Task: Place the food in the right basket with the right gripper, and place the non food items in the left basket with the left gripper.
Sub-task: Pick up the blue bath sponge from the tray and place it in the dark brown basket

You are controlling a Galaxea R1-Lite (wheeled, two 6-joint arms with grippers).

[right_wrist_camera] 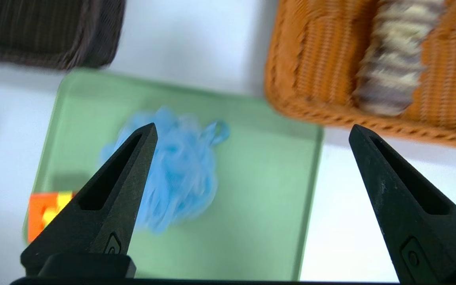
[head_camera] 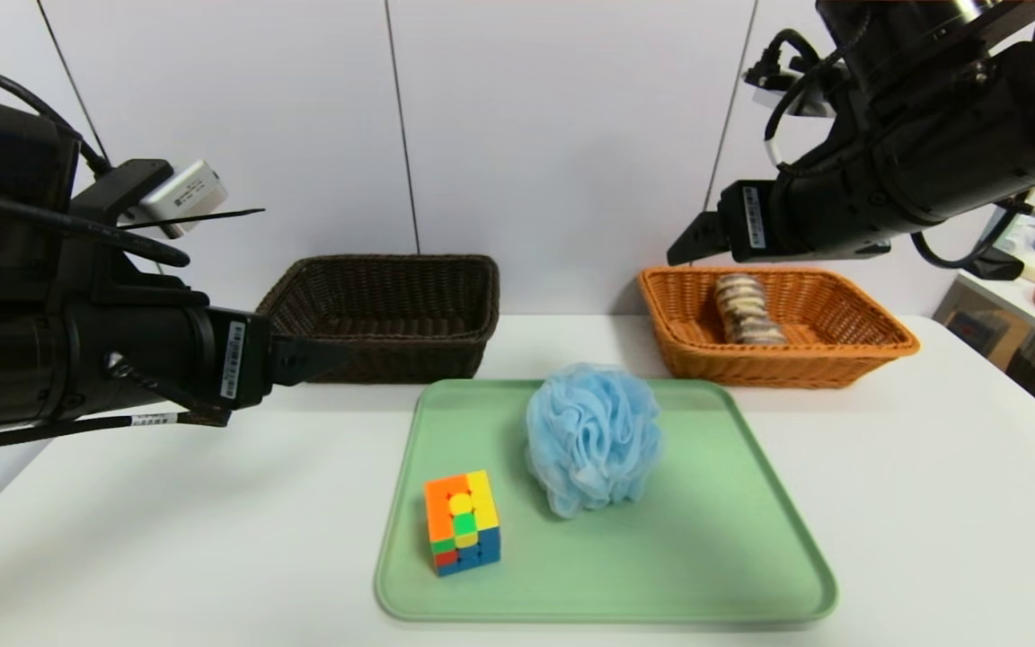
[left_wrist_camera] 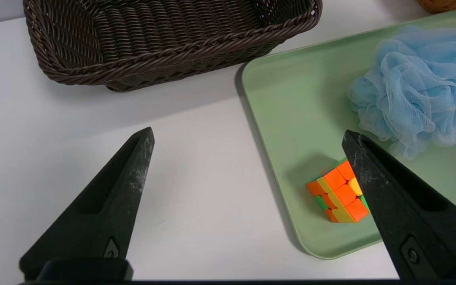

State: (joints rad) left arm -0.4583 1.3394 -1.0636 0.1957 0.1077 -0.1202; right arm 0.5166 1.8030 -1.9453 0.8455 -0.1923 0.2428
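Blue puff (head_camera: 593, 440) and puzzle cube (head_camera: 464, 523) on green tray (head_camera: 661, 575), striped roll (head_camera: 745, 310) in orange basket (head_camera: 787, 373), right gripper (right_wrist_camera: 253, 127) above, left gripper (left_wrist_camera: 247, 132) beside dark basket (head_camera: 383, 355), both wide apart, empty

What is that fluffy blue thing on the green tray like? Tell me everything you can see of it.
The puff is a light-blue bath puff, roughly round, made of thin, see-through mesh gathered into many loose ruffles, with a small loop sticking out at one side. It rests on the green tray, toward the edge nearest the baskets, apart from the puzzle cube. Neither gripper touches it.
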